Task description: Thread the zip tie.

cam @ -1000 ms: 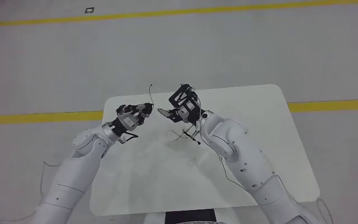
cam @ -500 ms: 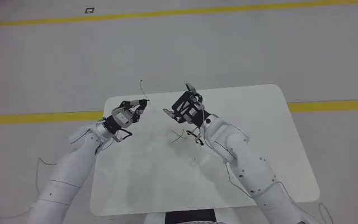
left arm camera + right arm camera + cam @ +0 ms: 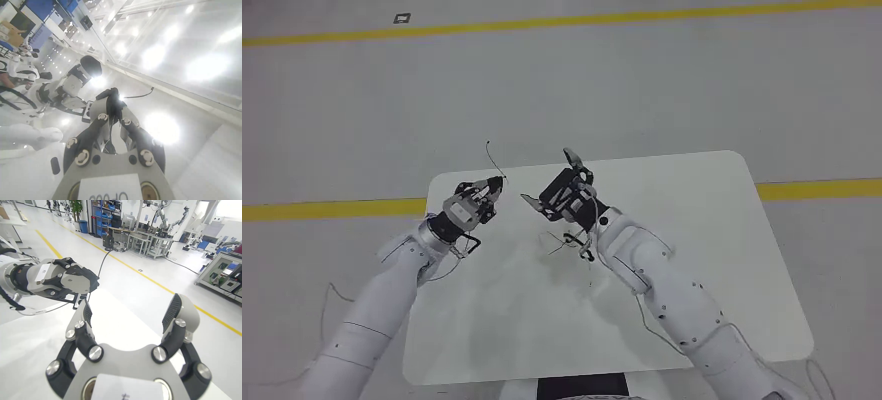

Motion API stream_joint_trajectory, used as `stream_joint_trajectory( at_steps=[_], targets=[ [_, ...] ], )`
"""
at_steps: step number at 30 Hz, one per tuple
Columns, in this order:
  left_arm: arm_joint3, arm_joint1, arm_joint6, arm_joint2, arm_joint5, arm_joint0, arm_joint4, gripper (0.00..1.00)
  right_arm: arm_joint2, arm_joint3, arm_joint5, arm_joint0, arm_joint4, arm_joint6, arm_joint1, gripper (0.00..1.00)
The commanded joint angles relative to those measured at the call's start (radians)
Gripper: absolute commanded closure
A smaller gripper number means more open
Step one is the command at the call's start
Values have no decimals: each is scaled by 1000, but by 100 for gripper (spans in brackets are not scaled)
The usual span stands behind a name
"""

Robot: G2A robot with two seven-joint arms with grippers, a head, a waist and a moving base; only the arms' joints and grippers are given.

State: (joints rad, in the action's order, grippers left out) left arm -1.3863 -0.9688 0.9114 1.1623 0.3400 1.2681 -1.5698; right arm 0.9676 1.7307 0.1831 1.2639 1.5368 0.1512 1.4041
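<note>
A thin black zip tie (image 3: 491, 160) sticks up and away from my left gripper (image 3: 499, 183), which is shut on its lower end above the table's far left corner. In the left wrist view the tie (image 3: 138, 96) curves out past the closed fingertips of that gripper (image 3: 113, 93). My right gripper (image 3: 547, 178) hovers a short way to the right of it, jaws wide open and holding nothing. In the right wrist view this open gripper (image 3: 130, 309) faces the left gripper (image 3: 95, 283), and the tie (image 3: 102, 262) rises above it.
The white table (image 3: 692, 250) holds a small bunch of loose black zip ties (image 3: 567, 241) just under the right wrist. Beyond the table's far edge is grey floor with a yellow line (image 3: 322, 210).
The left gripper has risen and turned with the zip tie, whose free end now leans further left. The right gripper shifted slightly left and turned, staying open.
</note>
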Motion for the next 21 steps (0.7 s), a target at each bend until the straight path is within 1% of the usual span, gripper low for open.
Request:
stream_joint_trajectory(
  at_steps=[1, 3, 5, 10, 12, 13, 14, 15, 16, 17, 18, 19, 21],
  targets=[
    [0, 0, -1, 0, 0, 0, 0, 100, 0, 0, 1, 0, 0, 0, 0, 0],
    [-1, 0, -5, 0, -1, 1, 0, 100, -2, -1, 2, 3, 5, -3, 0, 0],
    [-11, -8, -11, -1, 0, 11, 0, 100, -8, -3, -2, 5, 17, -7, 0, 0],
    [-5, -41, -11, 18, 0, 31, 0, 100, -29, -10, -22, 2, 28, -29, 5, 0],
    [0, -55, 5, 26, 0, 36, 0, 100, -36, -13, -26, -1, 29, -34, 7, 0],
    [1, -58, 8, 28, 0, 37, 0, 100, -41, -15, -27, -1, 25, -38, 8, 0],
    [1, -58, 8, 28, 0, 37, 0, 100, -44, -18, -27, -2, 23, -38, 9, 8],
    [1, -58, 8, 28, 0, 37, 0, 100, -49, -20, -27, -4, 20, -38, 11, 23],
    [1, -58, 8, 28, 0, 37, 0, 100, -53, -23, -26, -5, 16, -38, 12, 36],
    [1, -58, 8, 28, 0, 37, 0, 100, -56, -27, -27, -6, 14, -38, 13, 39],
    [1, -58, 8, 28, 0, 37, 0, 100, -60, -31, -28, -7, 11, -38, 14, 47],
    [1, -58, 8, 28, 0, 37, 0, 100, -64, -37, -30, -9, 10, -38, 15, 51],
    [1, -58, 8, 28, 0, 37, 0, 100, -70, -46, -35, -12, 6, -40, 18, 54]
  ],
)
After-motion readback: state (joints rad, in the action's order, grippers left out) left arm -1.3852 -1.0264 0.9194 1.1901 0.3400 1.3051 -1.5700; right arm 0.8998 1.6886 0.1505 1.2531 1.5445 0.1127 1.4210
